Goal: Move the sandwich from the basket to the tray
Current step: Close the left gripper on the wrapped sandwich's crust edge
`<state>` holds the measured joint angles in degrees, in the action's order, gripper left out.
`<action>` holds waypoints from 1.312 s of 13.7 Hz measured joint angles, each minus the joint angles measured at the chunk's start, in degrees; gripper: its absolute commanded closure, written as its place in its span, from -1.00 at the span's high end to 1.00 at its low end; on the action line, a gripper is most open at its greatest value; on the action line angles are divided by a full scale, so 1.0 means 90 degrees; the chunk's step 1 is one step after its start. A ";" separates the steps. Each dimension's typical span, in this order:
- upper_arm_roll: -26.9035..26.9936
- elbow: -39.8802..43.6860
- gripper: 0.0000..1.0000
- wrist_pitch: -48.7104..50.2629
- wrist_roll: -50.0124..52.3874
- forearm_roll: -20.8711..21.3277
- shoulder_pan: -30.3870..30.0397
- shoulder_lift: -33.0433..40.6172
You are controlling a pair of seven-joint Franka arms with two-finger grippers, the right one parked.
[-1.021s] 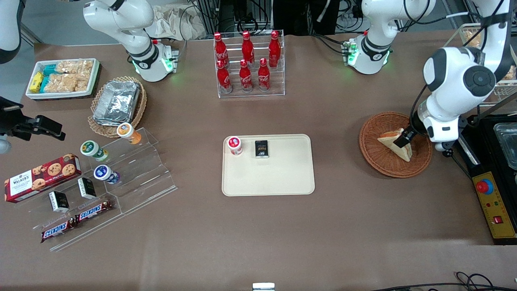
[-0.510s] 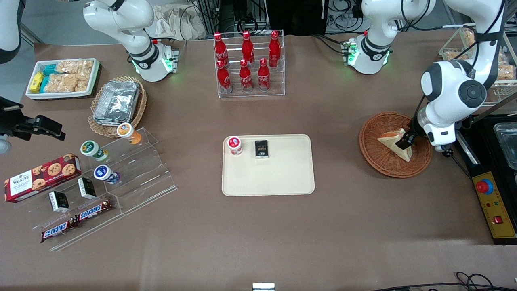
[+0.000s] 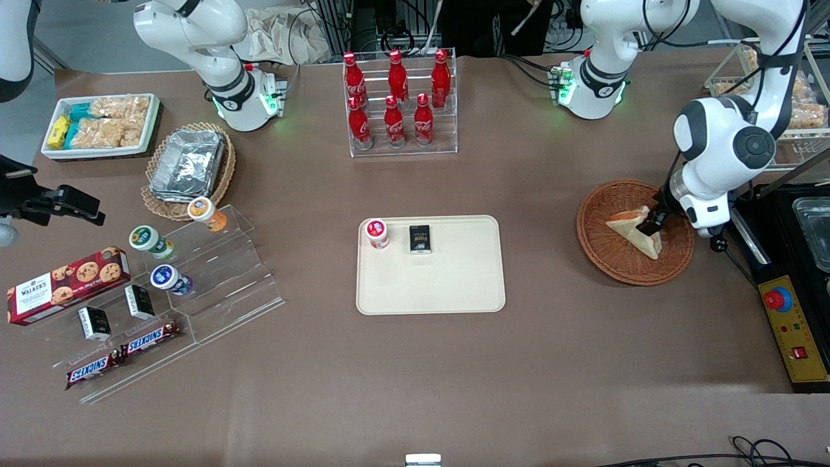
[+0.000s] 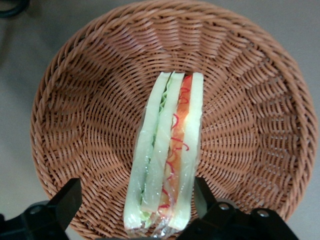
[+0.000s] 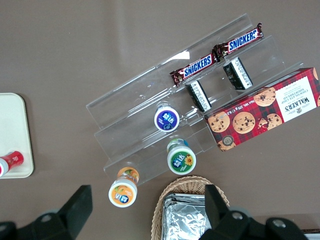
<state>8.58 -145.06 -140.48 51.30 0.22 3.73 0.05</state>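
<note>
The sandwich (image 3: 630,229) lies in the reddish-brown wicker basket (image 3: 600,250) at the working arm's end of the table. In the left wrist view it stands on edge (image 4: 167,155), showing white bread with green and orange-red filling, wrapped in clear film, inside the basket (image 4: 90,125). My left gripper (image 3: 649,225) is above the basket, open, with one finger on each side of the sandwich (image 4: 136,192). One finger (image 4: 201,192) is closer to the bread; the other finger (image 4: 67,197) stands a little apart from it. The cream tray (image 3: 430,285) lies at the table's middle.
On the tray stand a small red-capped pot (image 3: 377,233) and a black packet (image 3: 420,239). A rack of red bottles (image 3: 399,104) is farther from the camera. A black control box (image 3: 794,324) sits beside the basket at the table's end. A clear snack stand (image 3: 175,285) lies toward the parked arm's end.
The left arm's wrist has shifted a little farther from the camera and tilted, while the fingers have come down toward the sandwich in the basket. The sandwich has not moved.
</note>
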 measured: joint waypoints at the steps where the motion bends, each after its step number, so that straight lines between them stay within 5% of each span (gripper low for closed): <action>1: 0.0000 -0.0064 1.00 -0.0103 0.0000 0.0000 0.0000 -0.0026; 3: 0.0000 -0.0175 0.86 -0.0326 0.0000 0.0000 0.0000 -0.0119; 5: -0.0001 -0.0213 -0.58 -0.0470 0.0000 -0.0001 0.0002 -0.0236; 6: -0.0002 -0.0213 -1.00 -0.0536 0.0011 -0.0004 0.0010 -0.0283; 13: -0.0075 -0.0042 -1.00 -0.0436 0.0036 0.0007 0.0052 -0.0187; 18: -0.0690 0.1317 -1.00 0.1971 -0.0721 0.0070 0.0064 0.0446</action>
<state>2.37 -133.20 -122.74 44.81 0.85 4.31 4.06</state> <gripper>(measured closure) 0.789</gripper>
